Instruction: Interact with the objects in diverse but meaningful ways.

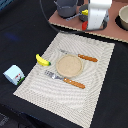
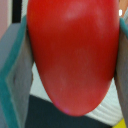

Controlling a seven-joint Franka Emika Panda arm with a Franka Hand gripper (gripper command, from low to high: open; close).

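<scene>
Wrist view fills almost wholly with the red tomato-like ball (image 2: 75, 55), pinched between the two grey pads of the claw (image 2: 70, 60), one pad (image 2: 17, 80) pressing each side of it. From the exterior view, the claw (image 1: 95, 25) hangs at the far edge of the scene, over the brown board (image 1: 75, 20), and a sliver of red (image 1: 85, 25) shows at its lower edge. Close by, toward the exterior view's left, stands the grey long-handled frying pan (image 1: 66, 7), with a bit of yellow (image 1: 85, 12), likely the cheese wedge, between pan and claw. On the dark table (image 1: 20, 35) lies a striped placemat (image 1: 95, 75) carrying the round tan plate (image 1: 68, 65), flanked by an orange-handled knife (image 1: 82, 57) and fork (image 1: 67, 80). The yellow banana (image 1: 43, 60) rests at the mat's edge, and the small white-blue carton (image 1: 14, 74) sits well apart on the table.
</scene>
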